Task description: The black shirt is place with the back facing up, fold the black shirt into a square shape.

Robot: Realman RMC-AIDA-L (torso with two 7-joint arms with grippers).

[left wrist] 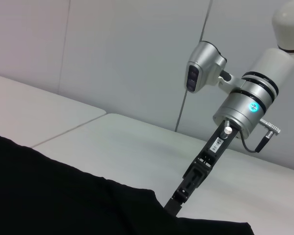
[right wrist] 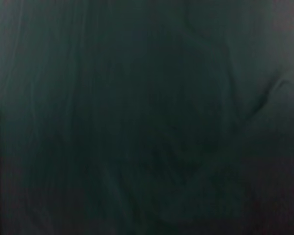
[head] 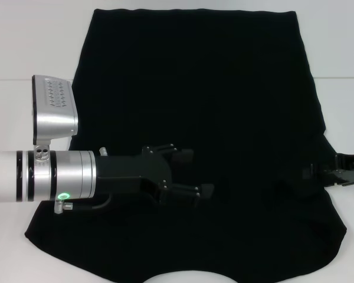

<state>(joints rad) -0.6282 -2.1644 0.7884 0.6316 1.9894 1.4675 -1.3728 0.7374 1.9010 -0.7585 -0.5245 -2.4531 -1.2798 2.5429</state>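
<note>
- Two arms are on the job, and I judge the fold only partly done: the black shirt (head: 189,118) lies on the white bench (head: 23,41) as a broad panel with no sleeves sticking out, so the sides look tucked in already.
- It reaches from near the far edge of the bench to the near edge, where its curved neckline shows. It is longer than a square, so I reckon the lengthwise fold is left.
- My left gripper (head: 186,171) hovers over the shirt's middle, jaws apart and holding nothing.
- My right gripper (head: 342,171) is at the shirt's right edge, down at the cloth; from the left wrist view (left wrist: 174,205) its tip meets the fabric, but I cannot tell whether the jaws are clamped.
- My right wrist camera shows only dark cloth.
</note>
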